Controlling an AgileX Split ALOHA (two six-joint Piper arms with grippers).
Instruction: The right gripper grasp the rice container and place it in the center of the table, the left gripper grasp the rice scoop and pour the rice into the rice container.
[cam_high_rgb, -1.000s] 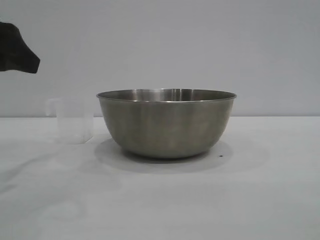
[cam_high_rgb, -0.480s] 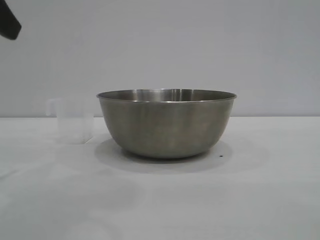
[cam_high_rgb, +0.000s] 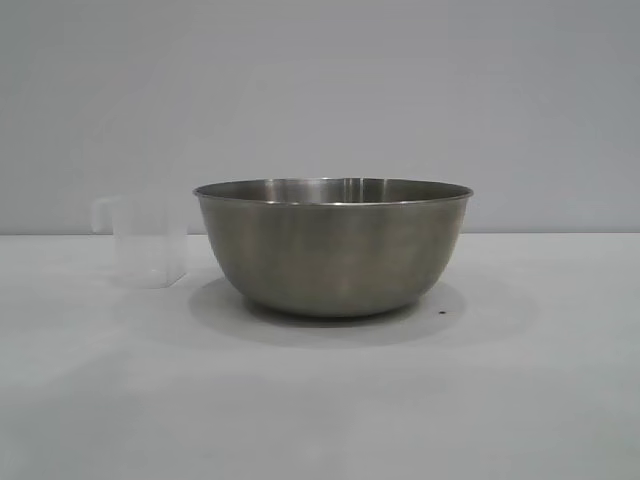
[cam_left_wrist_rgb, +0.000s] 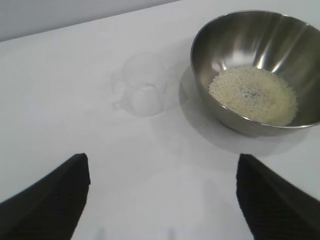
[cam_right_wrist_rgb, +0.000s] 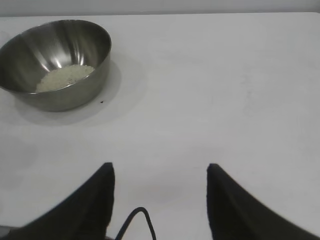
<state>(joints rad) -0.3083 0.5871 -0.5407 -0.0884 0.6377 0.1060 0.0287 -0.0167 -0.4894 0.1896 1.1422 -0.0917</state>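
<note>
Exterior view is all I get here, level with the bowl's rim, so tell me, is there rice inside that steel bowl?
Observer: Yes. The left wrist view shows the rice heaped on the floor of the rice container.
Operator: And the scoop, anything in it?
Observer: The rice scoop stands upright on the table, apart from the container, and looks empty.
Operator: Where are the hands?
Observer: The left hand is open over bare table; the right hand is open too, well away from the container.
</note>
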